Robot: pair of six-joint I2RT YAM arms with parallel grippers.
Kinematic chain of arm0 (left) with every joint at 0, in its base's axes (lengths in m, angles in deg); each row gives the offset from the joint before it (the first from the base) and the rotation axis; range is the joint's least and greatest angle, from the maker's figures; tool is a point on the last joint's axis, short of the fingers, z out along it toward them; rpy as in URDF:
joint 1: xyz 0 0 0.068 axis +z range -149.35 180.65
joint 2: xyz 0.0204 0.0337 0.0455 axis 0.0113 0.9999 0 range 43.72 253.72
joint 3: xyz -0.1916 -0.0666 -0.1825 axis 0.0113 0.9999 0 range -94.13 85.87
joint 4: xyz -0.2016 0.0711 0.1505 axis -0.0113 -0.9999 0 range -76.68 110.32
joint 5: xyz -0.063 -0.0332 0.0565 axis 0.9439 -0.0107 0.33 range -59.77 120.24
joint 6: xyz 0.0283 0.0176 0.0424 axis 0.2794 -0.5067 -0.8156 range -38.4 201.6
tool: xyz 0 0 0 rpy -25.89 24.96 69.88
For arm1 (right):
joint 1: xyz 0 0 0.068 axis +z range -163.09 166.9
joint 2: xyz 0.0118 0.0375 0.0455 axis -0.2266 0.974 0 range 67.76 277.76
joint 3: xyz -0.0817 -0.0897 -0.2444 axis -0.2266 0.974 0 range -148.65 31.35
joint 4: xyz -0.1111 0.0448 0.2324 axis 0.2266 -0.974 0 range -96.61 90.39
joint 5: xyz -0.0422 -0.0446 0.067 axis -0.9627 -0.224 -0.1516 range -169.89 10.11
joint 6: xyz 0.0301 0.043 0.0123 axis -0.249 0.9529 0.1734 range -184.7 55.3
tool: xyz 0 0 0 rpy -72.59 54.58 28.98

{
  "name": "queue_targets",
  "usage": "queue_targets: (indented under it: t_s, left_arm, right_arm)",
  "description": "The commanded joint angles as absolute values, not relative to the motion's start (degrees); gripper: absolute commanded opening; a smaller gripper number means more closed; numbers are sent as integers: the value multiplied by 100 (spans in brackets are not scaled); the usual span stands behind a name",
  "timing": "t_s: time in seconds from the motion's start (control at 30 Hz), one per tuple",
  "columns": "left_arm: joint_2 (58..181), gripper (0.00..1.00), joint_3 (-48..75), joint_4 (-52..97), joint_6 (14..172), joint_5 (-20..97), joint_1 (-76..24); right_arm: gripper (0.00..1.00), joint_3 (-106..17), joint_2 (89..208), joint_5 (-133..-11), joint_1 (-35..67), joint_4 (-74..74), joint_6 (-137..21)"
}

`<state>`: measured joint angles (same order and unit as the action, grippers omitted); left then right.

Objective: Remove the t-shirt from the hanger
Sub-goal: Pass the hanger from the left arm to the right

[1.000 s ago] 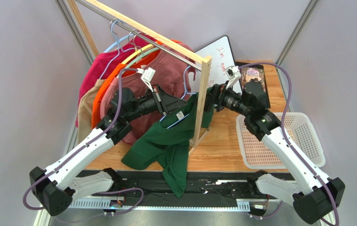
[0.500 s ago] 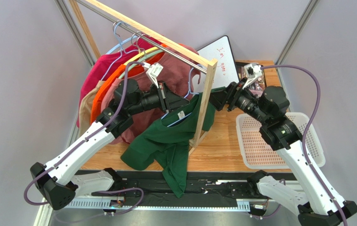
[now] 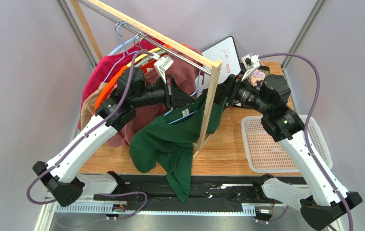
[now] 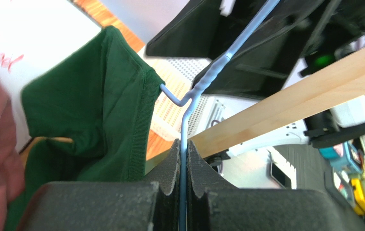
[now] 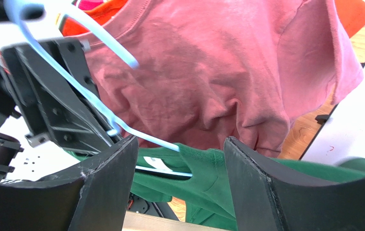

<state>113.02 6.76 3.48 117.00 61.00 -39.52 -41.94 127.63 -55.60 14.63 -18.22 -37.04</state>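
two robot arms meet at the wooden rack post, where a green t-shirt hangs from a pale blue wire hanger. the left gripper has its fingers pressed together on the hanger's wire just below the twisted neck, pinning it upright. the right gripper, on the far side of the post, has its jaws partly open and nothing gripped between them. the shirt's collar and upper shoulder sit just below and ahead of that open gripper, and the rest of the cloth trails down toward the near edge of the table. the hanger's long axis appears to run roughly from one gripper to the other, so the right arm looks the nearer to the shoulder lying beside the post and the likelier to pull the fabric off. a dusty pink shirt hangs close behind, and a white basket sits on the table to the right
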Motion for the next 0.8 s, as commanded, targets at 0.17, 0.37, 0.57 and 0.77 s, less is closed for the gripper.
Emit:
queue_targets:
  t_s: [0.17, 0.37, 0.57, 0.77]
  left_arm:
    - [11834, 0, -254, -138, 11307, 6618, -3978]
    - [12141, 0, -483, -200, 11377, 6635, -3978]
    - [12142, 0, -229, 186, 11579, 6715, -3978]
    - [11992, 0, -35, 354, 11658, 6618, -3978]
  right_arm:
    - [69, -4247, 12620, -5503, 1468, -1253, -3473]
    - [66, -4353, 12865, -5353, 1512, -1033, -3420]
    - [57, -4450, 13244, -5493, 1705, -1007, -3455]
    - [33, -4265, 13324, -6081, 1968, -928, -3490]
